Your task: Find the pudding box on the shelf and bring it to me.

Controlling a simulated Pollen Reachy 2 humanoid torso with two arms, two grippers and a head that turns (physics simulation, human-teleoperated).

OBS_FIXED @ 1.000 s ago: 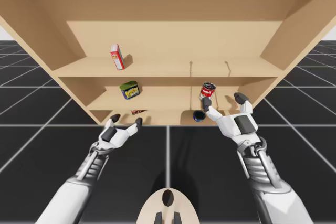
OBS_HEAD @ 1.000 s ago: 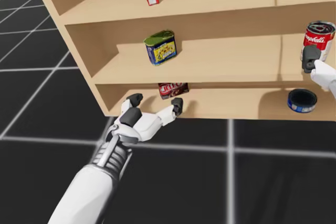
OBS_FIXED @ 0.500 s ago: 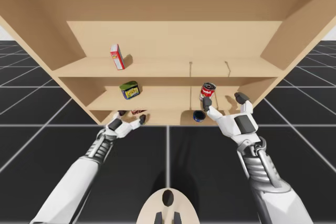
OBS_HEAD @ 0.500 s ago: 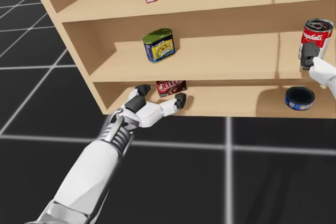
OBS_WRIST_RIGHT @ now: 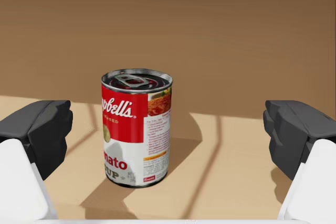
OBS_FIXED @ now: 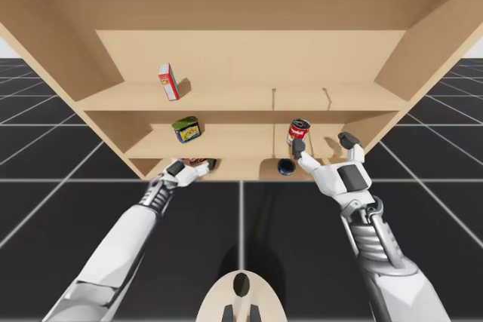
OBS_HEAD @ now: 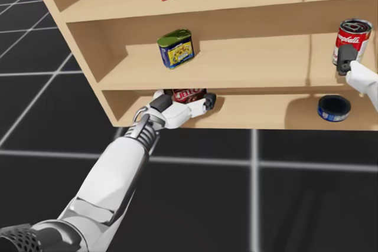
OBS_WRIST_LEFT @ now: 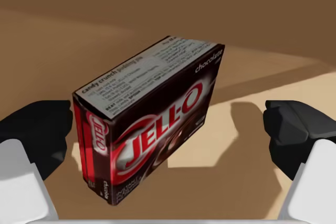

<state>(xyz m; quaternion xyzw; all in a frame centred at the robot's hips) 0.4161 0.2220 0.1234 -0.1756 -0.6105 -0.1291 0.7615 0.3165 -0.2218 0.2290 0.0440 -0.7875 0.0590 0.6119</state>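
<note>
Left fingers (OBS_WRIST_LEFT: 37, 129) apart over tan shelf (OBS_WRIST_LEFT: 52, 51)

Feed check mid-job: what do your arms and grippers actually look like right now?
The left arm and right arm have smooth white shells, with ribbed grey wrists. The left gripper and right gripper are white, each with two fingers capped by rounded dark grey pads. The right hand's back carries a dark panel.
</note>
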